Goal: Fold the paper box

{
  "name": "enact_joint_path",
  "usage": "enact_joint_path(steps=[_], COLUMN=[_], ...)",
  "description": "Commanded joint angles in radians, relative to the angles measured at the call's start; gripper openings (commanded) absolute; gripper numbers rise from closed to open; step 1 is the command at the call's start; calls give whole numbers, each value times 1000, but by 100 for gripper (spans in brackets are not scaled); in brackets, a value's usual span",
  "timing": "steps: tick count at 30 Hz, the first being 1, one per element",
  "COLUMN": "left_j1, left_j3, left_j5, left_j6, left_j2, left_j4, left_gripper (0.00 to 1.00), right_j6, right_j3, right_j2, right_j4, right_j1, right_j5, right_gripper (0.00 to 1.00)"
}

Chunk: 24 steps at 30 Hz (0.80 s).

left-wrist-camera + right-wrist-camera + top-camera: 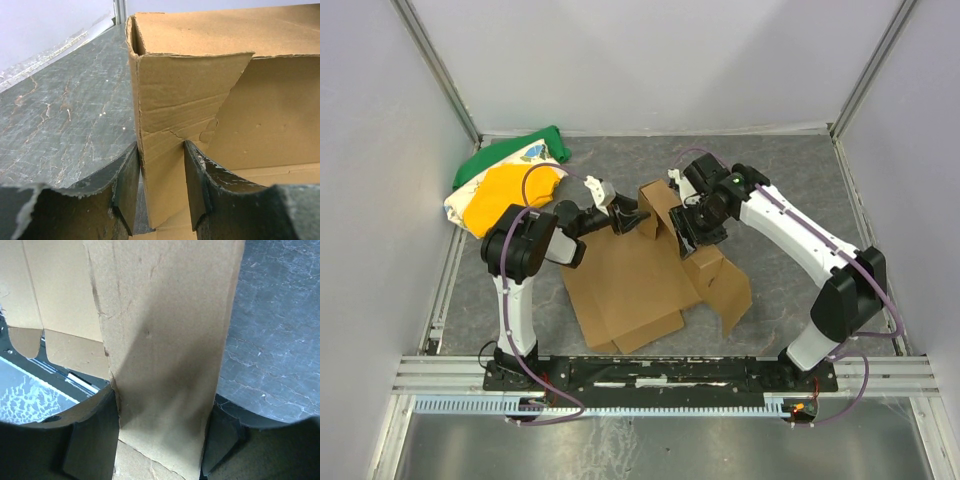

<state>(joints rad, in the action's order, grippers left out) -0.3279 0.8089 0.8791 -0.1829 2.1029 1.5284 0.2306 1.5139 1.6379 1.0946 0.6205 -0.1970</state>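
The paper box [630,285] is a brown die-cut cardboard sheet lying mid-table, with its far flaps raised and another flap trailing to the right. My left gripper [628,214] is at the raised far-left corner. In the left wrist view its fingers [125,185] sit on both sides of an upright folded wall of the box [165,115], still closing on it. My right gripper [688,232] is at the raised far-right flap. In the right wrist view a cardboard strip [165,340] fills the gap between its fingers [95,440] and touches both.
A green, yellow and white cloth bundle [505,185] lies at the back left, close to the left arm's elbow. White walls enclose the grey table top [790,190] on three sides. A metal rail [660,372] runs along the near edge.
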Motion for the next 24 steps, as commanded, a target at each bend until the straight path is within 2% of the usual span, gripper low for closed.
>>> enact_joint_path(steps=[1,3,6,9,15,20,21,22,23,24], left_j1=[-11,-11,-12,-17,-32,-62,-72,-79,-86,-93], left_j3=[26,33,45,59,36,-38,-58,-77,-94,-106], left_j5=[46,59,73,87,34,-96,-147,-181,-236,-267], left_j6=[49,44,38,21,-17,-22,-5,0,11,14], left_j2=[14,17,24,31,31,0,-10,-20,-29,-35], left_j4=[168,167,164,166,184,199,200,200,200,200], left_gripper=[47,45,33,4,3,3,3,3,3,3], right_j6=[-52,-51,-48,-45,-30,0,5,9,13,16], right_j3=[10,7,0,-7,-12,-23,-28,-31,-34,-38], right_j2=[-47,-45,-44,-39,-33,-32,-35,-38,-41,-49], right_j4=[-36,-40,-49,-57,-71,-93,-102,-111,-119,-131], right_j1=[7,6,5,5,5,7,7,7,8,8], right_j5=[-155,-167,-191,-215,-201,-165,-165,-168,-173,-177], right_gripper=[62,63,66,67,69,71,75,84,98,99])
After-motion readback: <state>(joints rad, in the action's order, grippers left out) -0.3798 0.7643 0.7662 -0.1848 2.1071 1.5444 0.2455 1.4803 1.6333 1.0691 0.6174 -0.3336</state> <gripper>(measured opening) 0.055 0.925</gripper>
